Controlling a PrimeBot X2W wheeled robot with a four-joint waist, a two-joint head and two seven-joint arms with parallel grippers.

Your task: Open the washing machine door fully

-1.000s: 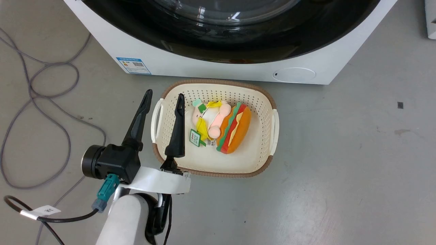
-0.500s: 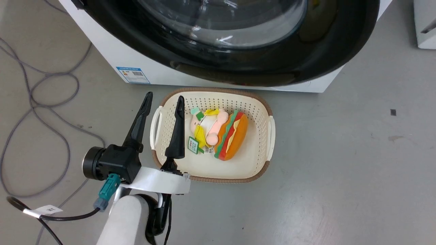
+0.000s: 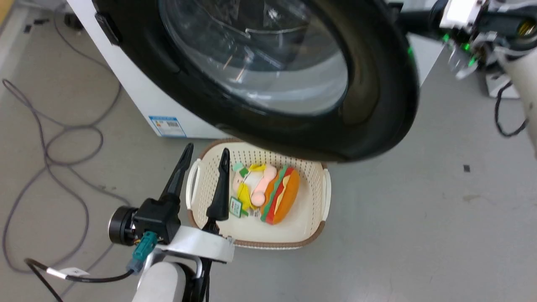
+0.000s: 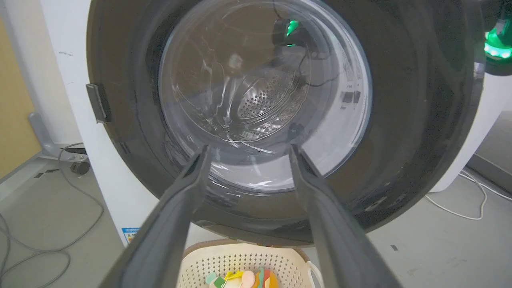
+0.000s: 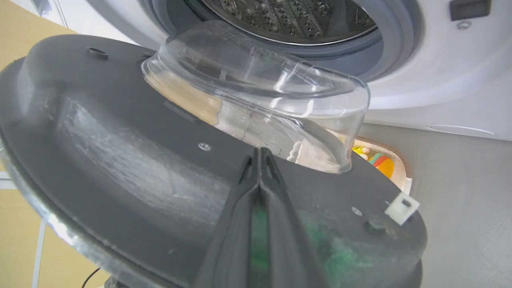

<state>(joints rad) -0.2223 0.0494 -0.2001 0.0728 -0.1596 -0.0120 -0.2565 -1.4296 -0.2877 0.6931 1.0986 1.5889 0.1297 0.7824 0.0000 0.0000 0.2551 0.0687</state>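
The washing machine door (image 3: 369, 105), glossy black with a clear glass bowl (image 3: 251, 54), stands swung out from the white washing machine (image 3: 138, 105). In the right wrist view my right gripper (image 5: 260, 151) is shut, its fingers lying together against the door's dark inner face (image 5: 120, 160) just below the bowl (image 5: 260, 92). The steel drum (image 5: 288, 16) and grey gasket (image 5: 400, 24) show behind. My right arm (image 3: 461, 16) reaches in behind the door's free edge. Low down, my left gripper (image 3: 207, 148) is open and empty, pointing at the door's outer face (image 4: 420, 120).
A cream basket (image 3: 319, 197) with plush toys (image 3: 272, 193) sits on the floor under the door, my left fingers over its left rim. Grey cables (image 3: 50, 147) loop on the floor at left. A white appliance (image 3: 499, 88) stands at the far right. Bare floor lies right of the basket.
The door has swung out from the washer's front, hinged at its left. The head view has tilted up and my right arm has come into it. My left gripper has kept still.
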